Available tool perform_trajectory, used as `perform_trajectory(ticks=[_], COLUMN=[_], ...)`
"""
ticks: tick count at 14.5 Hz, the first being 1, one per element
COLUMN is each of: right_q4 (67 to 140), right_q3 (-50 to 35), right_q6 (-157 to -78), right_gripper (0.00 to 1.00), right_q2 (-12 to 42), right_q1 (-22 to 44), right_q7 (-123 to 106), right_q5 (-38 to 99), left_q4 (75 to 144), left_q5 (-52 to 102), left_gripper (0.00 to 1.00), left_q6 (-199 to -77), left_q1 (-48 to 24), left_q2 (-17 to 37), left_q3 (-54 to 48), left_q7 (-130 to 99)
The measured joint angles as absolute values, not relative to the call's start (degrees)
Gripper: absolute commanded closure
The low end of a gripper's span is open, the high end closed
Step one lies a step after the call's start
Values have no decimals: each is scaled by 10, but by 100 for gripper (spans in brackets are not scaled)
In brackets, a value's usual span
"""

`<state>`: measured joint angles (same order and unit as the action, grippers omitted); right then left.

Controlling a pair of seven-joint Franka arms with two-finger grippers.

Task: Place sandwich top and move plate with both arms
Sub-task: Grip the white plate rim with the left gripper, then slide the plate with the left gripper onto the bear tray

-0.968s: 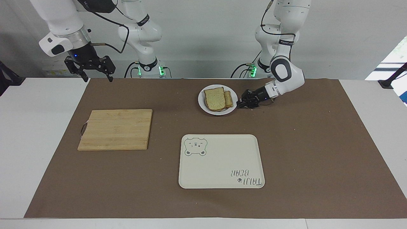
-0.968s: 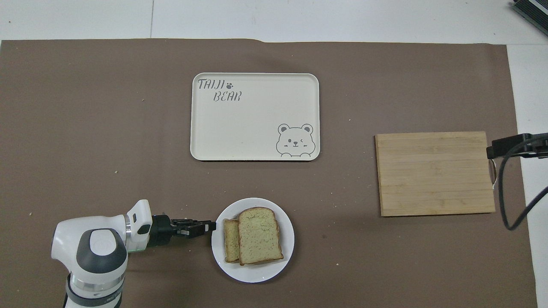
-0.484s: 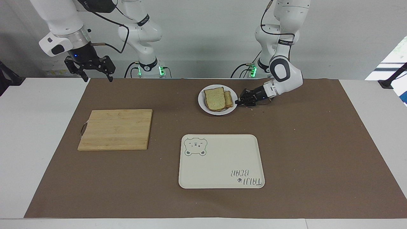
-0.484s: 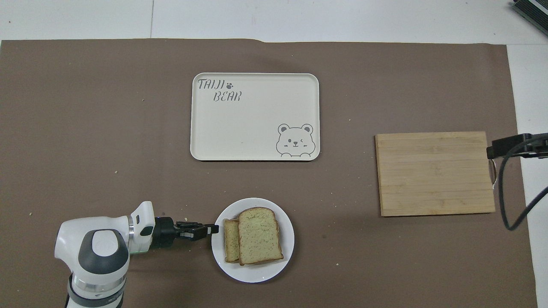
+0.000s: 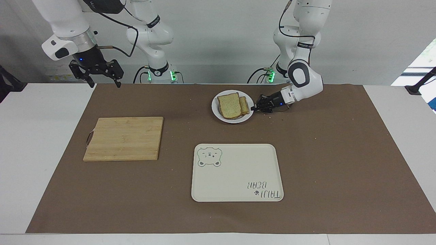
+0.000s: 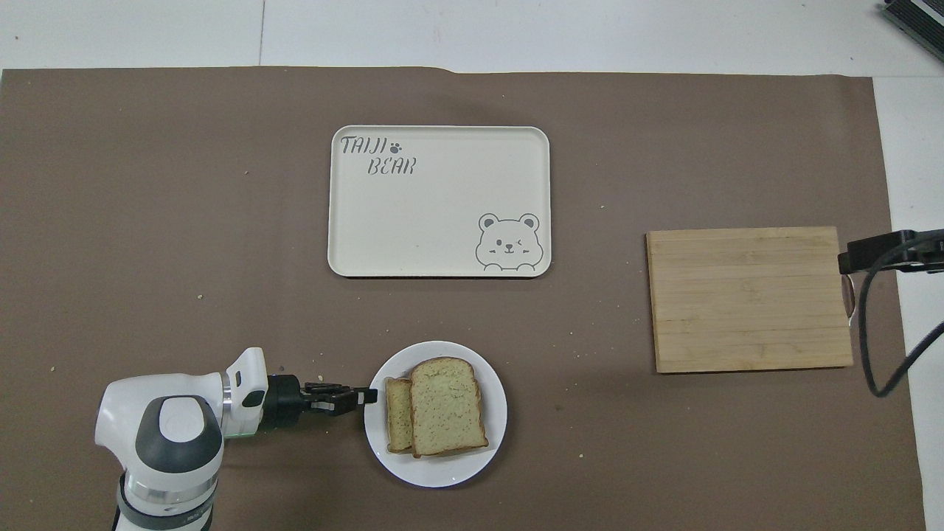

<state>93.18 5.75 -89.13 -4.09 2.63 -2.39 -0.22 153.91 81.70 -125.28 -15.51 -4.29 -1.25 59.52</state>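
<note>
Brown paper covers the middle of the white table point(image 5: 44, 143), and a plain pale wall closes off the robots' end of the room. Near the robots sits the small round white plate point(image 5: 217, 110), carrying the pale speckled sandwich top point(image 5: 229, 105) laid over another slice of bread point(image 5: 244, 105) that peeks out toward the left arm's end. The bread looks already stacked, so the step in hand is, I judge, the plate move.

Low at the plate's rim, on the side toward the left arm's end, the left gripper point(image 5: 254, 108) reaches in sideways; its tips seem to be at the rim, but I cannot tell whether the fingers are parted or closed on it. The right gripper point(image 5: 104, 82) hangs in the air near the right arm's corner of the brown paper, fingers spread apart and holding nothing; that arm waits.

Next, the right arm would probably need to come down to the free side of the rim so both can lift the plate level, likely toward the cream rectangular tray with a bear drawing point(image 5: 235, 177), which lies farther from the robots. A pale wooden cutting board point(image 5: 124, 137) lies toward the right arm's end, and crumbs dot the paper.
</note>
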Motion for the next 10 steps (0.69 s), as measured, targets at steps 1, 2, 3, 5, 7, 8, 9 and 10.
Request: perform_trajectory(ticks=[1,2,3,5,7,8,9,10], right_q4=[932,932,932,932,932,932,932,932], right_q3=[58,58,58,58,58,58,58,58], right_q6=[-891,-891,-891,-891,-891,-891,-891,-891], right_gripper=[0,0,0,0,0,0,0,0], right_q2=[-41,-41,-41,-41,-41,-41,-41,-41], right_q1=[26,26,26,26,26,26,26,26], right_q7=[-24,-24,-24,-24,-24,-24,-24,-24], right_q5=[-2,-2,-2,-2,-2,-2,-2,-2], left_q4=[1539,1539,1539,1538,1531,1521,1507,1489], left_q5=[817,818,819,821,821,821,821,821], left_gripper=[100,100,100,100,100,100,100,100], left_q6=[-1251,-1248,-1241,-1219,-1206,-1202,-1200,-1197], left_q1=[-155,-155,-153,-139,-114,-104,-98,-95], left_q2=[-43,-43,-43,-43,-42,-40,-35,-28], left_q3=[-12,-10,-9,-6,-4,-2,-1,-1], left_q7=[594,593,591,589,589,587,582,573])
